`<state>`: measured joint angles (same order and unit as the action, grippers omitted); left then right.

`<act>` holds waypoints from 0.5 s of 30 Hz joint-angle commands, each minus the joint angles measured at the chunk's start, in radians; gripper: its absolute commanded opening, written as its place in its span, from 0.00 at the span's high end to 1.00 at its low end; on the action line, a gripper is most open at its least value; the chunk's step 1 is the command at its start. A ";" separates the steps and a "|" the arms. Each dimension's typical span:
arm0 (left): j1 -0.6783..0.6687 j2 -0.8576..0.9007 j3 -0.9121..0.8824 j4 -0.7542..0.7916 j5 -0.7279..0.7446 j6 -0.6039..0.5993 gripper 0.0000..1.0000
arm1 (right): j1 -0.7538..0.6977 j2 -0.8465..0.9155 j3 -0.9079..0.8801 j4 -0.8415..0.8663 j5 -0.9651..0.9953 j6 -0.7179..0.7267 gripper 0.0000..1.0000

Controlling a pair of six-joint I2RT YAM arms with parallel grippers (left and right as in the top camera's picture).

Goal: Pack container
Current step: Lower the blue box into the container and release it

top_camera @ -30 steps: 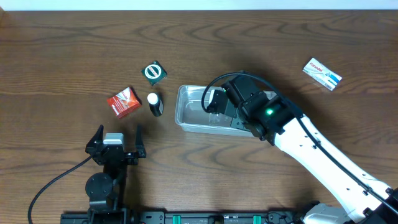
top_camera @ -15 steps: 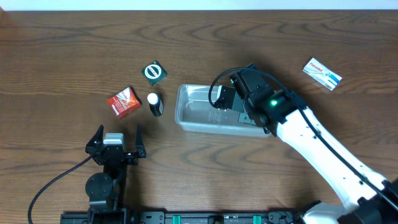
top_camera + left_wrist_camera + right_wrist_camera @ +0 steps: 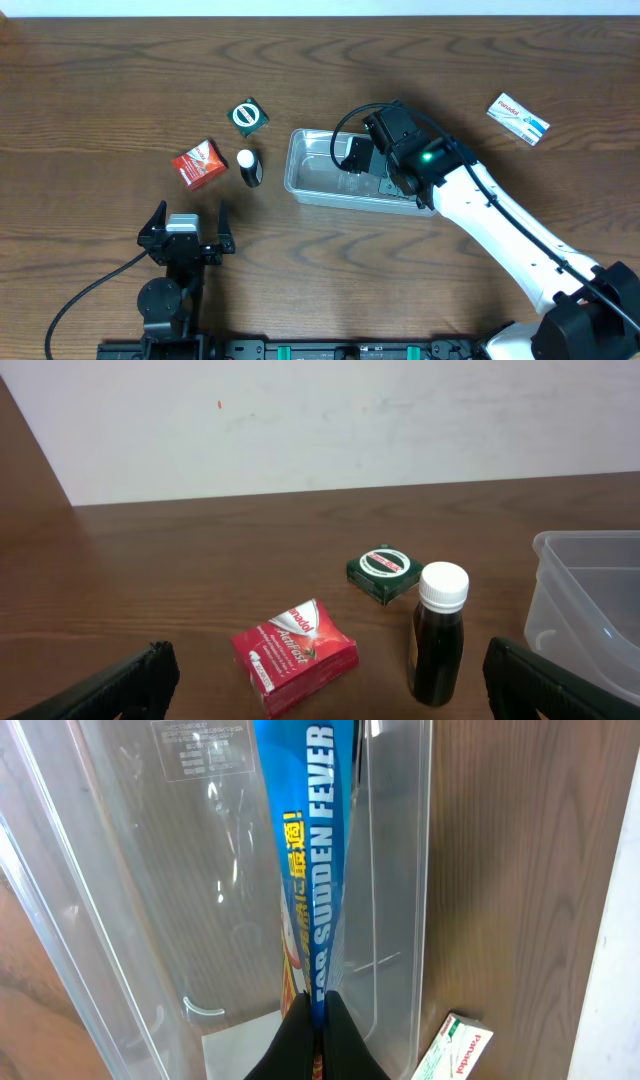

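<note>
The container [image 3: 300, 190] is a clear plastic tub at the table's middle. My right gripper [image 3: 352, 160] reaches into it. In the right wrist view it [image 3: 322, 1010] is shut on a flat blue packet [image 3: 310, 850] printed "FOR SUDDEN FEVER", held on edge inside the container [image 3: 120, 870]. My left gripper [image 3: 185, 235] is open and empty near the front left. In the left wrist view its fingers [image 3: 326, 705] frame a red box [image 3: 295, 655]. The container's corner [image 3: 590, 610] shows at the right.
A red box [image 3: 199, 164], a green box [image 3: 249, 116] and a dark bottle with a white cap [image 3: 249, 167] lie left of the tub; the green box [image 3: 382, 572] and bottle [image 3: 438, 635] show in the left wrist view. A white-and-blue box [image 3: 518, 118] lies far right, also by the tub [image 3: 452, 1045].
My right gripper has moved toward the far side of the tub with the blue packet. The tub has shifted slightly to the right. The left arm has not moved.
</note>
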<state>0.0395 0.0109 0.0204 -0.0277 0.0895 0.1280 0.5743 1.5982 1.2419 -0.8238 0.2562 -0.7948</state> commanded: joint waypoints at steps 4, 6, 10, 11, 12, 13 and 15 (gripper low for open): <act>0.005 -0.006 -0.016 -0.036 0.007 -0.009 0.02 | -0.006 -0.003 -0.001 0.012 0.006 -0.014 0.73; 0.005 -0.006 -0.016 -0.036 0.007 -0.009 0.02 | -0.006 -0.003 -0.001 0.014 0.005 -0.014 0.69; 0.005 -0.006 -0.016 -0.035 0.007 -0.009 0.02 | -0.006 -0.003 -0.001 0.018 0.006 -0.014 0.66; 0.005 -0.006 -0.016 -0.035 0.007 -0.009 0.02 | -0.006 -0.003 -0.001 0.019 0.006 -0.014 0.66; 0.005 -0.006 -0.016 -0.035 0.007 -0.009 0.02 | -0.006 -0.003 -0.001 0.019 0.006 -0.014 0.66; 0.005 -0.006 -0.016 -0.036 0.007 -0.009 0.02 | -0.006 -0.003 -0.001 0.019 0.006 -0.012 0.66; 0.005 -0.006 -0.016 -0.035 0.007 -0.009 0.02 | -0.006 -0.003 -0.001 0.020 0.005 0.005 0.65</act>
<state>0.0395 0.0109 0.0204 -0.0277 0.0895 0.1280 0.5743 1.5982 1.2419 -0.8062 0.2607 -0.8051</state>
